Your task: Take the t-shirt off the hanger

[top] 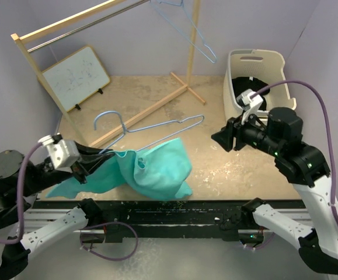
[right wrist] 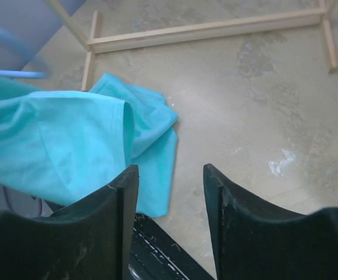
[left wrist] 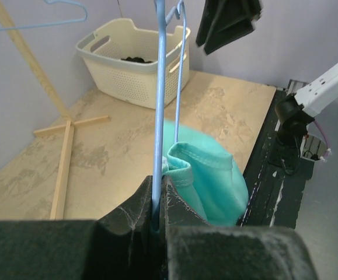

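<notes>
A teal t-shirt hangs crumpled from a light blue wire hanger held above the table at the front. My left gripper is shut on the hanger's wire, with the shirt's collar bunched just past the fingertips. My right gripper is open and empty, right of the shirt and apart from it. In the right wrist view the shirt lies left of and beyond the open fingers.
A wooden clothes rack stands at the back with a second blue hanger on its rail. A small whiteboard leans at the back left. A white laundry basket with dark clothes stands at the right.
</notes>
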